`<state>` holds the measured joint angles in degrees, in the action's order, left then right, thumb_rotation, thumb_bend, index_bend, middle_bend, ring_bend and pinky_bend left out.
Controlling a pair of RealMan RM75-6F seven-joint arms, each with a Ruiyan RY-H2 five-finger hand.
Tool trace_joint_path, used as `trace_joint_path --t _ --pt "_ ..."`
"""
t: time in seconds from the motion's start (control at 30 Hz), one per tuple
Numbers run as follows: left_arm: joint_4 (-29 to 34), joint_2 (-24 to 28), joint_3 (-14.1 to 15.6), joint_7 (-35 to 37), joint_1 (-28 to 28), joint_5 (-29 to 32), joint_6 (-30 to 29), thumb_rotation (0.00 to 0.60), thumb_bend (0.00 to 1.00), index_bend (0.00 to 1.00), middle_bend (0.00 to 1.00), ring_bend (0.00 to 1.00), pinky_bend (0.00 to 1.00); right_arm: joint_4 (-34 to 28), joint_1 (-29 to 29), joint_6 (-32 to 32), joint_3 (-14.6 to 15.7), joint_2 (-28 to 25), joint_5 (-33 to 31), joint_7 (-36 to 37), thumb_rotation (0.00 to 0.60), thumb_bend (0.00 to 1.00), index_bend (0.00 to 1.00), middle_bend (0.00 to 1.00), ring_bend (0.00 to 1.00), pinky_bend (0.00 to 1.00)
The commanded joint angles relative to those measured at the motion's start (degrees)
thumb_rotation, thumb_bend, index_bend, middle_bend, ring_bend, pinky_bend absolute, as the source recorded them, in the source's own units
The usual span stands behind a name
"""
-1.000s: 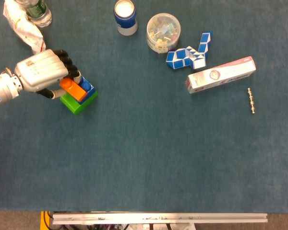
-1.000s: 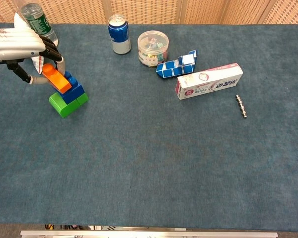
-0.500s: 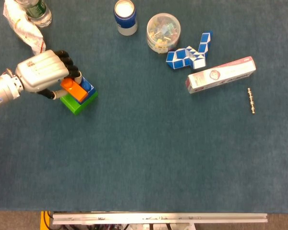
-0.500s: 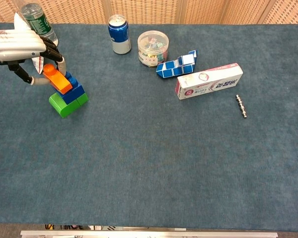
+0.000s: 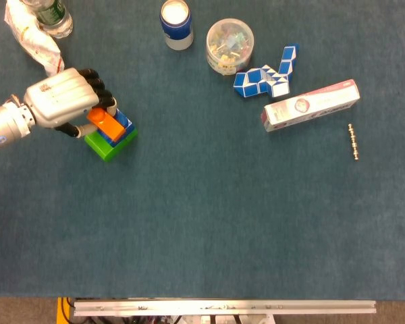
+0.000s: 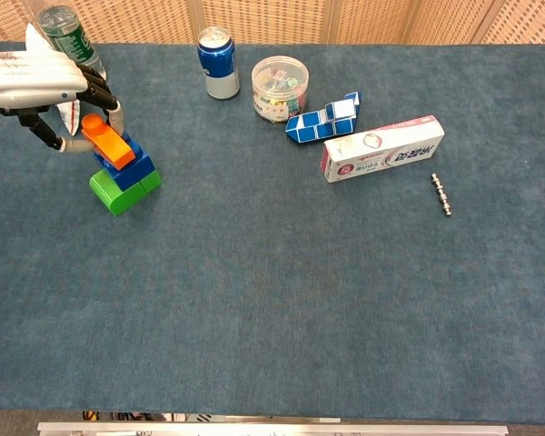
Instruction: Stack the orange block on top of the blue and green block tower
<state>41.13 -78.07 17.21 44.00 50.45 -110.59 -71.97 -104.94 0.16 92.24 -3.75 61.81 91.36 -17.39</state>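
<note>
The orange block [image 5: 106,123] [image 6: 108,143] is held by my left hand [image 5: 62,101] [image 6: 36,80] at the left of the table, right over the blue block [image 5: 121,126] [image 6: 132,167]. The blue block sits on the green block [image 5: 109,144] [image 6: 120,190], forming a short tower. In the chest view the orange block touches the top of the blue one, slightly tilted and offset to the left. The fingers curl around the orange block's left end. My right hand appears in neither view.
A green-labelled bottle [image 6: 69,38] and a white wrapper [image 5: 34,35] lie behind the hand. A blue can [image 5: 176,23], a clear tub [image 5: 229,45], a blue-white snake puzzle [image 5: 266,74], a toothpaste box [image 5: 310,104] and a small metal rod [image 5: 353,141] lie further right.
My left hand has shifted the orange block slightly up and to the right, more squarely over the blue block. The tower has not moved.
</note>
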Motion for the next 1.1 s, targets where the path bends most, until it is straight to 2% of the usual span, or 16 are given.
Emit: trace_joint_path --t 0.03,1.1 --pt "-0.24 0.04 0.01 0.16 -0.01 0.14 0.07 0.600 0.36 0.53 0.48 0.34 0.26 0.03 0.03 -0.05 -0.04 0.02 -0.04 -0.01 0.600 0.25 0.33 0.37 0.37 0.40" --pt "-2.22 -1.01 0.49 2.32 -2.28 1.00 -1.41 0.600 0.36 0.53 0.48 0.34 0.26 -0.38 0.14 -0.19 -0.04 0.31 0.59 -0.82 0.600 0.25 0.34 0.38 0.38 0.40"
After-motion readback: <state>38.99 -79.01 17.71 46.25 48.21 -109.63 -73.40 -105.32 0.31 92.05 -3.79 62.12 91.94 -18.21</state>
